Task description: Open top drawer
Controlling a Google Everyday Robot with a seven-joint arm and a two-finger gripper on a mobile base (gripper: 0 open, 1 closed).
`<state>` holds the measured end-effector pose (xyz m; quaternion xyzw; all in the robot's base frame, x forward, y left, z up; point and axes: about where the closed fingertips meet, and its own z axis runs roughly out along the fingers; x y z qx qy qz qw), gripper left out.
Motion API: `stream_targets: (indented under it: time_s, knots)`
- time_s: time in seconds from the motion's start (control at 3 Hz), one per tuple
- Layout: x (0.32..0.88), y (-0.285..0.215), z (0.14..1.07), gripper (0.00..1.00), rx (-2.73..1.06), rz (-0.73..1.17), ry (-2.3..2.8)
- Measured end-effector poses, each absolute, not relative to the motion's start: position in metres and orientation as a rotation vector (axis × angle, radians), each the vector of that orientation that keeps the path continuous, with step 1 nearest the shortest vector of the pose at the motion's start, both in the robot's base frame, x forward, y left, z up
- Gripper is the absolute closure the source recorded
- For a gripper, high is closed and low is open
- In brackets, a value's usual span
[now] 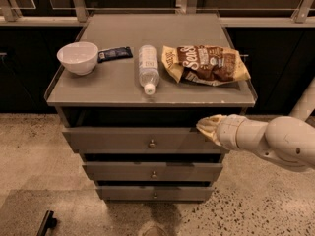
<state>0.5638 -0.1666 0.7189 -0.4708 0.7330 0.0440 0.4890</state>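
Observation:
The top drawer [123, 140] is the tallest and widest of three grey drawer fronts in a grey cabinet, with a small round metal knob [152, 143] at its centre. It stands slightly pulled out, with a dark gap under the cabinet top. My gripper [205, 126] comes in from the right on a white arm and sits at the upper right edge of the top drawer's front, right of the knob. Two shorter drawers [152, 172] lie below.
On the cabinet top [113, 85] lie a white bowl [78, 57], a dark wrapped bar [114, 54], a lying plastic bottle [148, 68] and a brown chip bag [206, 64]. Dark cabinets stand behind. Speckled floor lies around.

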Motion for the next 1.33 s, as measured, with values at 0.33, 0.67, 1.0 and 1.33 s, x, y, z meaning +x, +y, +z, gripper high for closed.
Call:
stream_targets:
  time_s: [0.33, 0.67, 1.0, 1.33]
  knots:
    - [0.593, -0.177, 0.717, 1.00, -1.112, 0.030, 1.766]
    - [0.615, -0.189, 0.708, 1.00, -1.078, -0.019, 1.789]
    - [0.625, -0.200, 0.691, 1.00, -1.038, -0.040, 1.842]
    - [0.628, -0.206, 0.680, 1.00, -1.017, -0.041, 1.879]
